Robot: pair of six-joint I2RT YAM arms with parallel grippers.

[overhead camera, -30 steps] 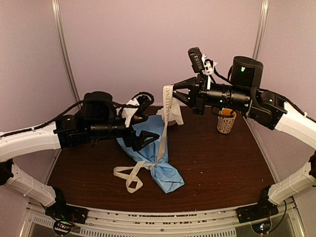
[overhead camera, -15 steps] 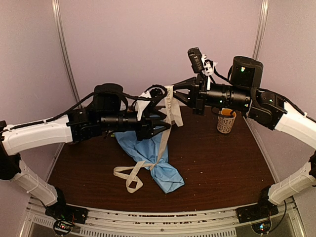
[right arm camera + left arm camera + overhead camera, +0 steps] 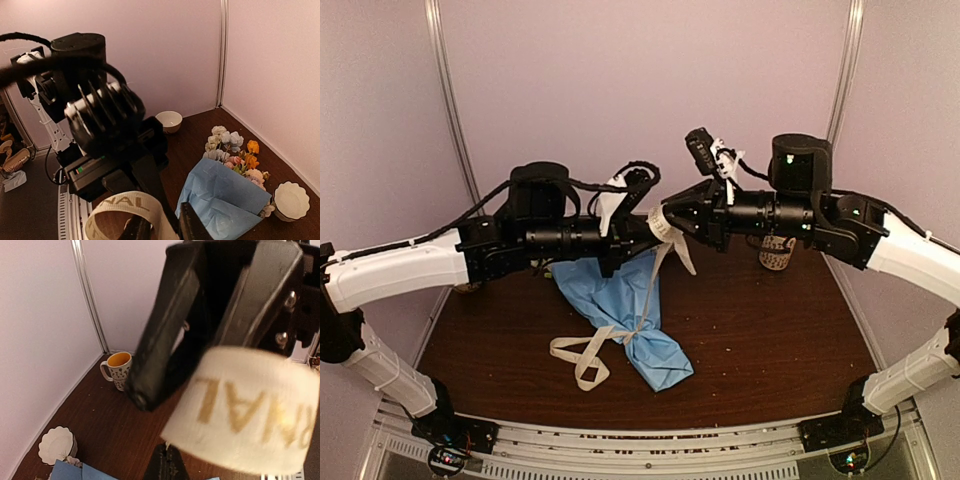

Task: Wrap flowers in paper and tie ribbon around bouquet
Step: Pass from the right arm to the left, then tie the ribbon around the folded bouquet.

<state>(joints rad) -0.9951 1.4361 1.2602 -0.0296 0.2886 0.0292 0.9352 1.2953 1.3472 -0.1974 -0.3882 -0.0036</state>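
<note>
Left gripper [image 3: 647,229] pinched shut on ribbon [image 3: 662,219], mid-air above table [image 3: 770,330] centre, probably to take over the free end. Right gripper [image 3: 682,218] met it from 3 o'clock, with ribbon curled round its fingers [image 3: 192,226]. Its jaws were opening, not gripping. Ribbon ran taut down to knot [image 3: 638,333] on bouquet [image 3: 620,310], blooms at 11, tail at 5. Tension likely meant to snug the knot.

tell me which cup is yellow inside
The patterned mug with a handle, by the wall corner; the scalloped cup and the round bowl are plain white.
</note>
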